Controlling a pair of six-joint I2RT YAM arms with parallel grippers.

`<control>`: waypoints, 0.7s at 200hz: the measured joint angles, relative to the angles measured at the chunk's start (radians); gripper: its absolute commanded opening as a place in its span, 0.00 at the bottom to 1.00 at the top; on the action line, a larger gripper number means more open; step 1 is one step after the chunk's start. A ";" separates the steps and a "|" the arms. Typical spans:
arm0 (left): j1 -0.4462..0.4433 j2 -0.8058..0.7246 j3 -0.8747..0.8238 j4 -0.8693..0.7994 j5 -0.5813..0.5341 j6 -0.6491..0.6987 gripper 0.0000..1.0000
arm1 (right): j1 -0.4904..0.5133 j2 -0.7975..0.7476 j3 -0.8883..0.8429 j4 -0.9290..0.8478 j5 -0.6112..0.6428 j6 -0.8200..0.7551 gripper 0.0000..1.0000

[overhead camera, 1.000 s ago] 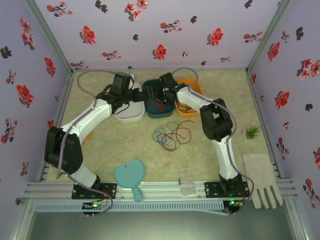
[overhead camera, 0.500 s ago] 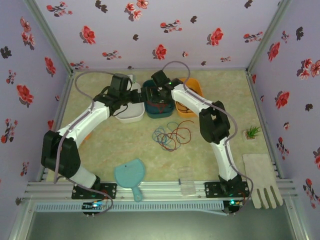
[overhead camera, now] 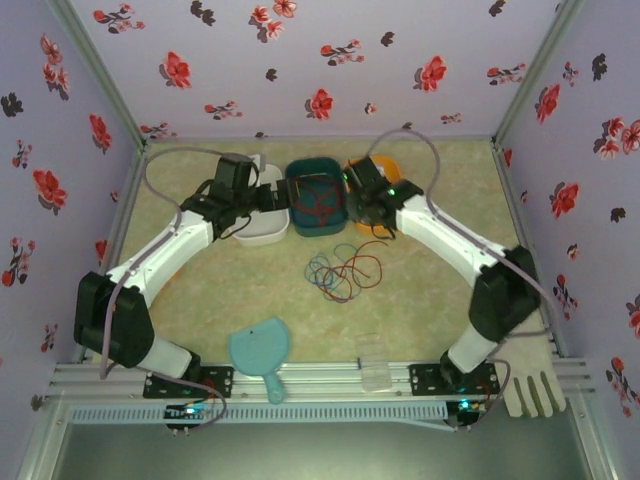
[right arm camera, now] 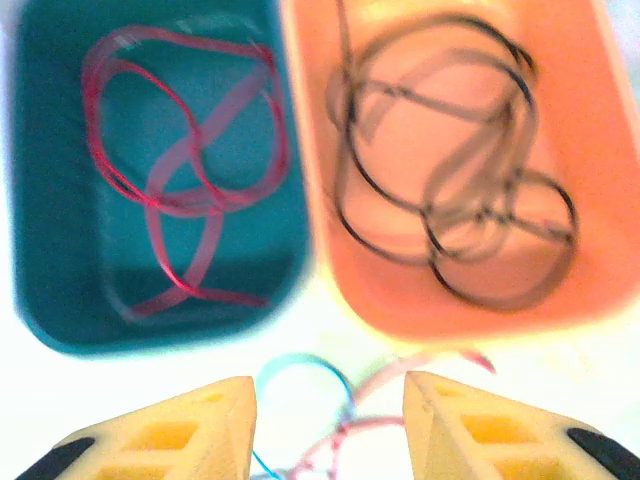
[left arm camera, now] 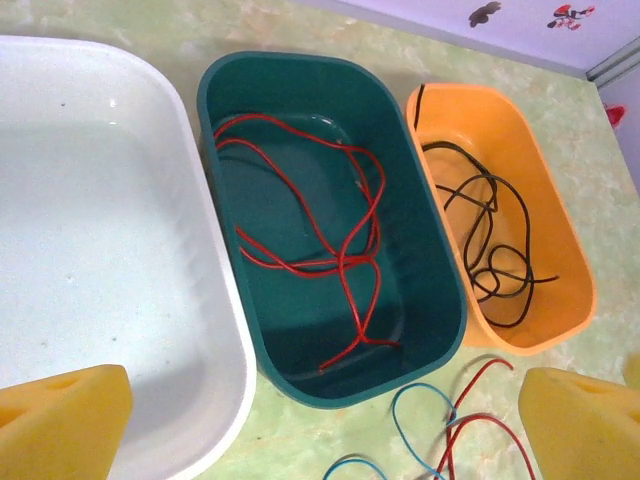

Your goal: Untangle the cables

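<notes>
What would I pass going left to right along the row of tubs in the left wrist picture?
White tub, teal tub holding a red cable, orange tub holding a black cable.

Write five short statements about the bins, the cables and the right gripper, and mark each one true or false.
1. The teal bin holds a red cable. True.
2. The orange bin holds a blue cable. False: the cable in it is a black cable.
3. The white bin has no cable in it. True.
4. The right gripper is shut on a cable. False: its fingers stand apart with nothing held between them.
5. A tangle of blue and red cables lies on the table, on the near side of the bins. True.
</notes>
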 measured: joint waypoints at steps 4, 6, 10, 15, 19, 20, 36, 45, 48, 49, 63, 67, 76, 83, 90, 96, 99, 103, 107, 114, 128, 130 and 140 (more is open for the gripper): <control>0.001 -0.001 -0.005 0.002 -0.001 0.000 1.00 | 0.000 -0.026 -0.040 0.003 0.001 0.013 0.43; 0.001 -0.002 -0.007 0.003 -0.001 0.000 1.00 | 0.000 -0.040 -0.062 0.003 0.002 0.019 0.43; 0.001 -0.005 -0.013 0.007 -0.001 0.000 1.00 | 0.000 -0.068 -0.104 0.006 0.001 0.035 0.43; 0.002 -0.007 -0.019 0.011 -0.001 0.000 1.00 | 0.000 -0.098 -0.153 0.010 0.001 0.055 0.43; 0.002 -0.010 -0.024 0.011 -0.001 0.000 1.00 | 0.000 -0.118 -0.185 0.012 -0.002 0.069 0.44; 0.002 -0.010 -0.026 0.012 -0.001 0.000 1.00 | 0.000 -0.125 -0.197 0.012 -0.003 0.074 0.44; 0.004 -0.017 -0.044 0.021 -0.001 -0.002 1.00 | 0.000 -0.187 -0.326 0.036 -0.024 0.142 0.44; 0.004 -0.018 -0.051 0.026 -0.001 -0.004 1.00 | 0.000 -0.201 -0.382 0.053 -0.044 0.176 0.43; 0.004 -0.017 -0.052 0.027 -0.001 -0.005 1.00 | 0.000 -0.201 -0.397 0.058 -0.049 0.187 0.43; 0.003 -0.018 -0.053 0.027 -0.001 -0.005 1.00 | 0.000 -0.201 -0.404 0.061 -0.052 0.193 0.43; 0.004 -0.018 -0.058 0.034 -0.001 -0.009 1.00 | 0.000 -0.189 -0.460 0.094 -0.083 0.238 0.42; 0.004 -0.018 -0.059 0.036 -0.001 -0.011 1.00 | 0.000 -0.182 -0.472 0.103 -0.091 0.249 0.41; 0.003 -0.018 -0.063 0.042 -0.001 -0.016 1.00 | 0.000 -0.164 -0.485 0.121 -0.102 0.267 0.40; 0.004 -0.018 -0.066 0.046 -0.001 -0.020 1.00 | 0.000 -0.146 -0.489 0.134 -0.109 0.280 0.39; 0.003 -0.017 -0.070 0.052 -0.001 -0.024 1.00 | 0.000 -0.127 -0.489 0.149 -0.114 0.290 0.39; 0.003 -0.018 -0.074 0.057 -0.001 -0.026 1.00 | 0.000 -0.111 -0.489 0.164 -0.116 0.298 0.38; 0.003 -0.018 -0.077 0.060 -0.001 -0.027 1.00 | 0.000 -0.104 -0.489 0.171 -0.116 0.301 0.38; 0.003 -0.018 -0.081 0.064 0.000 -0.028 1.00 | 0.000 -0.093 -0.489 0.179 -0.116 0.306 0.37; 0.003 -0.018 -0.084 0.065 0.000 -0.030 1.00 | 0.000 -0.085 -0.489 0.185 -0.116 0.308 0.37; 0.003 -0.018 -0.091 0.071 0.000 -0.031 1.00 | 0.000 -0.069 -0.488 0.193 -0.116 0.311 0.36; 0.004 -0.018 -0.101 0.077 0.000 -0.036 1.00 | 0.000 -0.038 -0.482 0.200 -0.115 0.315 0.36; 0.003 -0.018 -0.102 0.078 0.000 -0.038 1.00 | 0.000 -0.034 -0.481 0.200 -0.115 0.315 0.36; 0.004 -0.018 -0.107 0.082 0.000 -0.043 1.00 | 0.000 -0.016 -0.475 0.200 -0.114 0.316 0.36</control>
